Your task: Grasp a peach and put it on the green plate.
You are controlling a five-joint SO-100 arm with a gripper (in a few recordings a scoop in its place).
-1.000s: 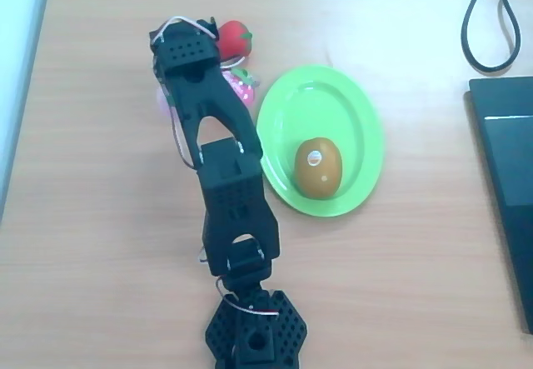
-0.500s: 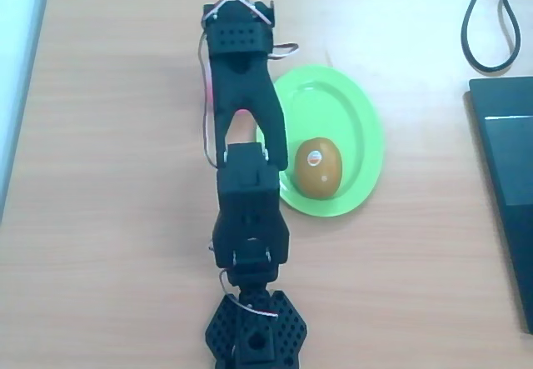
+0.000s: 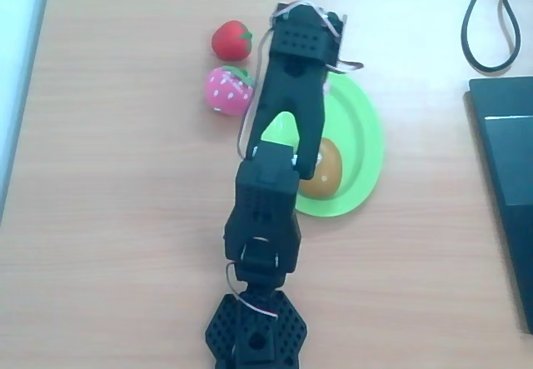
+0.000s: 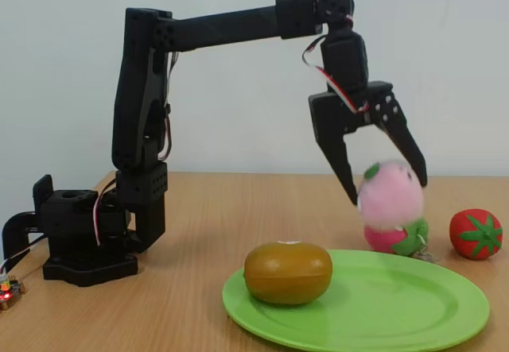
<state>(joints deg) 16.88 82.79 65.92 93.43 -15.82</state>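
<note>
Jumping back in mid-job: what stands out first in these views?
In the fixed view the gripper hangs above the green plate with its jaws spread and the pale pink peach between its fingertips, off the table. A brown kiwi lies on the plate. Overhead, a pink strawberry and red tomato lie left of the arm.

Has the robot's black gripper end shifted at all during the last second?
Yes. In the overhead view the gripper has swung rightward, from beside the red tomato toy to above the green plate, which stayed put.
</note>
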